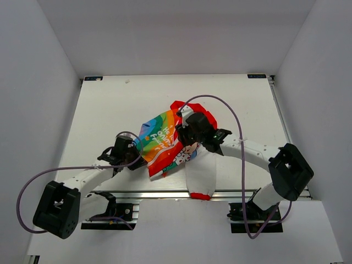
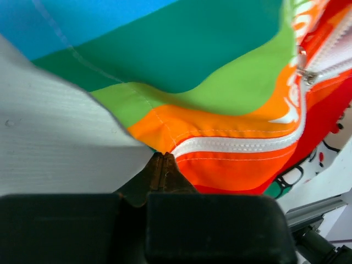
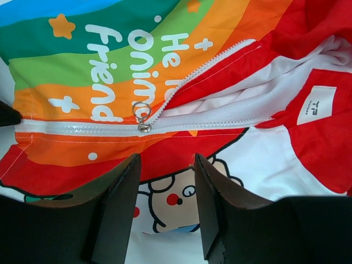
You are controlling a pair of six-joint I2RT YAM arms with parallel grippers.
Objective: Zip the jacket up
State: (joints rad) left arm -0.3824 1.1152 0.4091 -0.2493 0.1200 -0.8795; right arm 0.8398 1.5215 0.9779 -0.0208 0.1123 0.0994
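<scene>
The jacket [image 1: 168, 144] lies crumpled mid-table, rainbow hem to the left, one white sleeve [image 1: 201, 173] trailing toward the near edge. My left gripper [image 1: 133, 158] sits at the hem's left corner. In the left wrist view its tips [image 2: 162, 159] are pressed together, pinching the orange hem corner [image 2: 159, 132] beside the zipper's bottom end. The zipper slider [image 3: 144, 127] with its ring pull [image 3: 141, 110] sits low on the white zipper [image 3: 82, 130], the teeth above it parted. My right gripper [image 3: 165, 170] hovers open over the cartoon print, just below the slider, nothing between its fingers.
The sleeve's red cuff [image 1: 201, 195] reaches the aluminium rail [image 1: 154, 193] at the table's near edge. Purple cables [image 1: 236, 124] loop off both arms. White walls enclose the table [image 1: 110, 104] on three sides.
</scene>
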